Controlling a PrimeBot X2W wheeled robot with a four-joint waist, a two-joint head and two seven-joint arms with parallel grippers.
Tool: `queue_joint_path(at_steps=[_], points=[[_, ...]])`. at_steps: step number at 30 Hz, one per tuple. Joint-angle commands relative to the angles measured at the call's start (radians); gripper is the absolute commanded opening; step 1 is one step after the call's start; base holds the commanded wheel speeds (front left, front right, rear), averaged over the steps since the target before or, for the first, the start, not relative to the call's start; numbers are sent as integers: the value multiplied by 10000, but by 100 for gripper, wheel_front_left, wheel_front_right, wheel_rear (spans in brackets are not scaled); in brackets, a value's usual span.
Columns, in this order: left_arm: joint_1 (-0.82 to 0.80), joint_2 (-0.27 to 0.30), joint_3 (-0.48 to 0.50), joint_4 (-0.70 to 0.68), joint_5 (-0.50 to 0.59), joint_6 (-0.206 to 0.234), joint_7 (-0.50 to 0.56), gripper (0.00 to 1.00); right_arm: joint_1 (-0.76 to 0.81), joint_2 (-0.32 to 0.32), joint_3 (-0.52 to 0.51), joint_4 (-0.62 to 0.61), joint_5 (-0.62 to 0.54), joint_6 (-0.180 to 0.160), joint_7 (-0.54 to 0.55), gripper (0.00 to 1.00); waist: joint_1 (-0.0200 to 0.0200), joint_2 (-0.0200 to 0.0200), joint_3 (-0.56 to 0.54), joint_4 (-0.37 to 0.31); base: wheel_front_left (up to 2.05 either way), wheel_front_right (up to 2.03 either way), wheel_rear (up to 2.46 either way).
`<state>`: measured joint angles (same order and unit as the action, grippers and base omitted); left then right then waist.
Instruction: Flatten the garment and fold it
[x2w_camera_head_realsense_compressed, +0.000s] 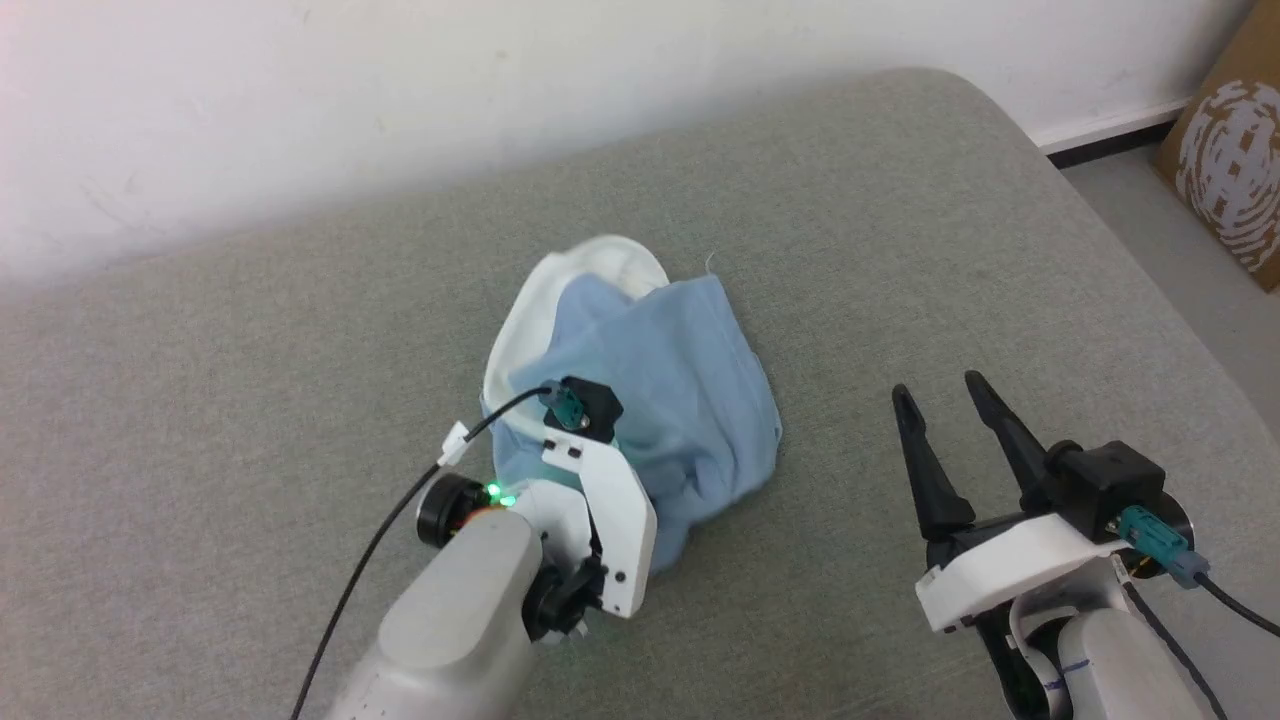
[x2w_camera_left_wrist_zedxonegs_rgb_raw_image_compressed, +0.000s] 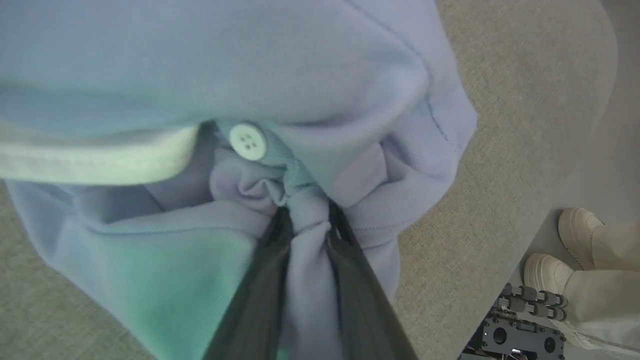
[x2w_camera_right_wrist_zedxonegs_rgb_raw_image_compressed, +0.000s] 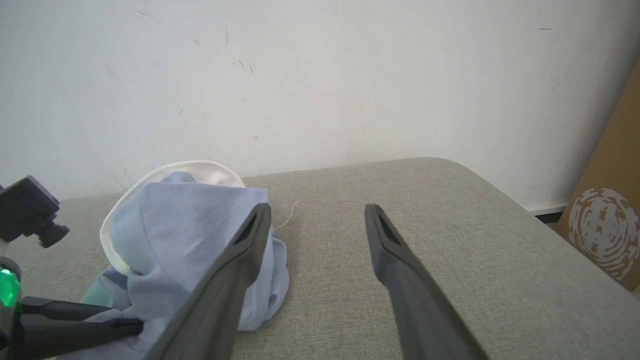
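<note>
The shirt (x2w_camera_head_realsense_compressed: 665, 380) lies bunched in a heap near the middle of the grey padded surface (x2w_camera_head_realsense_compressed: 900, 250), well short of the white wall (x2w_camera_head_realsense_compressed: 300, 100) behind it. Its white collar (x2w_camera_head_realsense_compressed: 555, 300) curls up on the far-left side of the heap, with blue cloth crumpled over and beside it, and a loose thread (x2w_camera_head_realsense_compressed: 710, 263) sticks out at the far edge. The left gripper (x2w_camera_left_wrist_zedxonegs_rgb_raw_image_compressed: 306, 216) is clamped on a twist of blue cloth: in the left wrist view its two dark fingers (x2w_camera_left_wrist_zedxonegs_rgb_raw_image_compressed: 260, 300) press from both sides on the gathered fold, just below a pale button (x2w_camera_left_wrist_zedxonegs_rgb_raw_image_compressed: 247, 141) (a four-hole one) and beside the collar's edge. The right gripper (x2w_camera_head_realsense_compressed: 938, 392) hangs over bare surface to the right of the heap, apart from it, with its fingers spread wide and nothing between them; the right wrist view shows the same gap, the shirt sitting off to the left. A cardboard box (x2w_camera_head_realsense_compressed: 1230, 150) with a white print leans near the wall at the far right. In the left wrist view a person's pale shoes (x2w_camera_left_wrist_zedxonegs_rgb_raw_image_compressed: 575, 232) stand on the floor beyond the surface's edge.
</note>
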<state>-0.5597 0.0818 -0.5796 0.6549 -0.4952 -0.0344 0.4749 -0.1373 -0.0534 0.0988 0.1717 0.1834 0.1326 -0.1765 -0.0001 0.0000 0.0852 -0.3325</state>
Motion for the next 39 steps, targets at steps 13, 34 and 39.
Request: queue_joint_path(at_steps=[13,34,39], points=[[1399,317,1289,-2738,206,1283,-4434,100,86,31,-228,-476,-164,-19,222,100,1,0,112,999,0,0,0],[4742,118,4445,-7118,2537,2499,-7364,100,-1830,32,-1563,806,361,-19,6480,100,1,0,1221,3081,0,0,0],[4786,-123,4697,-7073,2668,2277,-7365,100,-1857,32,-1629,989,623,-19,7510,100,1,0,1364,3331,0,0,0]])
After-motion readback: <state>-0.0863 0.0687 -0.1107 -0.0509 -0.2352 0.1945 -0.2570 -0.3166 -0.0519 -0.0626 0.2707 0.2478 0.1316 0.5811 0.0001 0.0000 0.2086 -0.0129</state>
